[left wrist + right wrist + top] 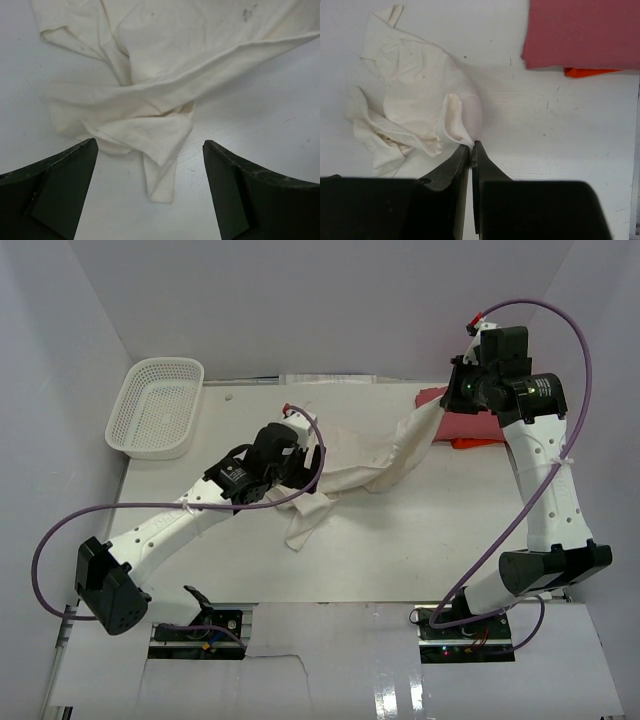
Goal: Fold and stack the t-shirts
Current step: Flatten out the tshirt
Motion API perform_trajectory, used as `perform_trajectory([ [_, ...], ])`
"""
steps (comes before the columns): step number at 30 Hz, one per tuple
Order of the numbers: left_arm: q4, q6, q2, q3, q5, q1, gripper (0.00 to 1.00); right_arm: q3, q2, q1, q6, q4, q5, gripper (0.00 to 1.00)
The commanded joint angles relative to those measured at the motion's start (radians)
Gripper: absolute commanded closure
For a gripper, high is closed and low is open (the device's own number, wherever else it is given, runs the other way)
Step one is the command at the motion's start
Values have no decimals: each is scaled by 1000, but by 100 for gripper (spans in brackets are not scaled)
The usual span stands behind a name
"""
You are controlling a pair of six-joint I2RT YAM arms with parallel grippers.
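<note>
The cream-white t-shirt (365,468) lies crumpled across the middle of the table, with one end lifted toward the back right. My right gripper (471,145) is shut on an edge of that lifted end, and the cloth (415,100) hangs down from its tips. My left gripper (150,144) stands open high above the shirt, with a narrow tail of cloth on the table well below its fingers (65,185) and nothing held. The red t-shirt (580,32) lies folded flat at the back right (470,425), beside the right gripper (447,405).
A white mesh basket (155,405) stands at the back left corner. A bright orange bit of cloth (590,71) sticks out from under the red t-shirt. Purple cables loop off both arms. White walls close in the table on three sides.
</note>
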Motion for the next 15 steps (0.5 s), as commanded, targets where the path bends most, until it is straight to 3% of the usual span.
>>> perform_trajectory([
  [1,46,33,-71,-99,-36,8,2,7,-11,-14,-16,50,11,92],
  [5,104,128,-28,-90,1,62,2,-71,-71,-14,-14,76,21,92],
  [8,113,151,59,-20,146,197,2,-98,-95,-16,-17,73,40,92],
  [9,112,118,102,-4,204,276,2,-104,-100,-16,-19,71,43,92],
  [10,131,104,118,-4,413,324,2,-113,-105,-18,-20,71,43,92],
  [13,211,65,199,-9,653,474,2,-131,-118,-18,-23,73,25,92],
  [15,196,78,260,49,696,525,2,-131,-117,-18,-25,73,8,92],
])
